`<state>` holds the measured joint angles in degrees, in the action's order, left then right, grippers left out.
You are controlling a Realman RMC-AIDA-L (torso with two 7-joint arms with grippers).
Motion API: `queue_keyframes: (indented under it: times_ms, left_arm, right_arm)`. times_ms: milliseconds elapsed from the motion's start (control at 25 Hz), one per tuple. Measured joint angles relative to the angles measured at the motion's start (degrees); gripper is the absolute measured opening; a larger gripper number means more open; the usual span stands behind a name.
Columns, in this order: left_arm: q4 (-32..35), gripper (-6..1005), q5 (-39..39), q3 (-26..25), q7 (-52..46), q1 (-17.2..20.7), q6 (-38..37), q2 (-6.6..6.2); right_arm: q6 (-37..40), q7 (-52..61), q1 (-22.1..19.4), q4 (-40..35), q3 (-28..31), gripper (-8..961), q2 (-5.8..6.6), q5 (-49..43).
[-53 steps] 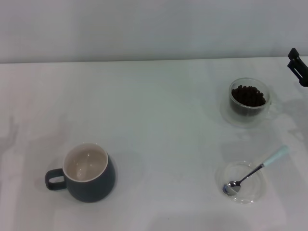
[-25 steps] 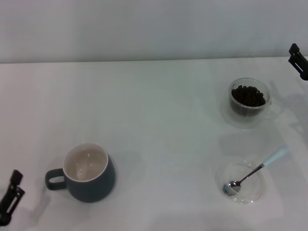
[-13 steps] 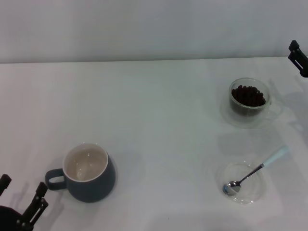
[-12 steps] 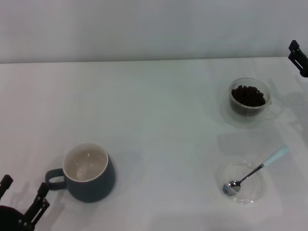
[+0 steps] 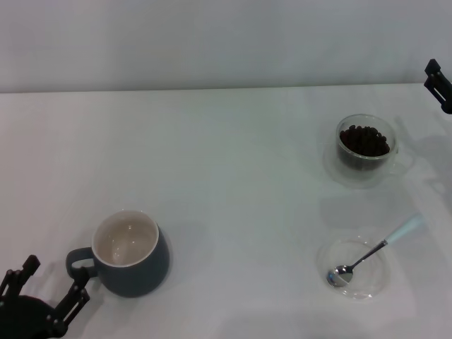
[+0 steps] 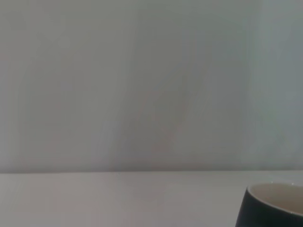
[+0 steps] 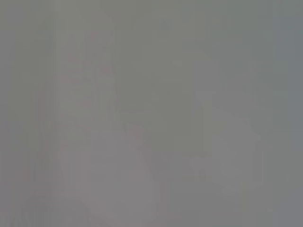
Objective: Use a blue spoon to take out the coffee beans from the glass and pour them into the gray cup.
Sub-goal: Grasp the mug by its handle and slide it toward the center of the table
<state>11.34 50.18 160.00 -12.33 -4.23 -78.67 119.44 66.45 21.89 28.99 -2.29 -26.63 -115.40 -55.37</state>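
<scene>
Head view first, from the left: the left gripper [image 5: 46, 289] pokes up at the near left corner of the white counter [image 5: 233, 162], its dark fingers [image 5: 78, 293] spread apart with nothing between them. One finger reaches close to the loop handle of the gray cup [image 5: 131, 254], though I can't see whether it touches. The cup stands upright on the near left part of the counter, handle pointing left, its cream inside showing no beans. From the left wrist view only a slice of that same cup's rim and dark wall shows at the edge, with the pale wall behind the counter.

Across a wide bare stretch of counter, on the right side, the glass [image 5: 366, 148] stands upright toward the back, with the coffee beans [image 5: 364, 140] heaped dark inside it. Nearer to me and well apart from the glass sits a flat clear saucer [image 5: 353, 267]. The blue spoon [image 5: 374, 251] lies across it, metal bowl resting in the saucer and the pale blue handle slanting out over the rim toward the right and back.

At the far right edge, beyond the glass, a bit of the right gripper [image 5: 438, 83] shows as a dark shape; whether it is spread or pressed together I cannot tell. The right wrist view gives only flat grey.
</scene>
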Motion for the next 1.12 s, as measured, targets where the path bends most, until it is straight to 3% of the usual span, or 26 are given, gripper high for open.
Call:
queue_keyframes:
  times_ms: [1120]
  left_arm:
    - [-0.40, 873, 2.10, -0.46, -0.20, -4.07, 4.74, -0.04]
  right_arm:
    - [2.07, 0.00, -0.66, 0.53, 0.00, 874, -0.18, 0.00]
